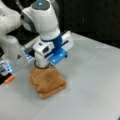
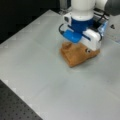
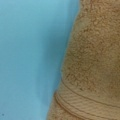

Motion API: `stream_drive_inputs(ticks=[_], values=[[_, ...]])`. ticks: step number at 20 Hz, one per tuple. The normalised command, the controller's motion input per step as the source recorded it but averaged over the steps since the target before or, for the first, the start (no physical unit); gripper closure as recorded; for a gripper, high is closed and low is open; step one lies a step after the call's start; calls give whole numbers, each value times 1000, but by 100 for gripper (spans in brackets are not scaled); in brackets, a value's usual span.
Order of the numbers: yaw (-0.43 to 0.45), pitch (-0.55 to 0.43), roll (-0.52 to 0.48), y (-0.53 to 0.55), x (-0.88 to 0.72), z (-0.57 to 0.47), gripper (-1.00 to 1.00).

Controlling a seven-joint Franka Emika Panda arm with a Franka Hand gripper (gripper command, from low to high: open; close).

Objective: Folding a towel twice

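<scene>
grey table (image 1: 95, 82) bears one folded towel (image 1: 48, 82) under gripper (image 1: 42, 65).

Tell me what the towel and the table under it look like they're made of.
The towel looks like soft orange-brown terry cloth: the wrist view shows a nubby looped pile and a flat woven band near one edge. It lies as a thick layered bundle in both front views, with the hand right above it. The table looks like a smooth, matte, pale grey sheet, perhaps metal or laminate; the look leaves that open.

No readable text or labels anywhere.
</scene>
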Motion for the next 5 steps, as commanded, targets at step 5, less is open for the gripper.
stream_drive_inputs(ticks=[5], values=[[86,134,-185,195,359,202,-100]])
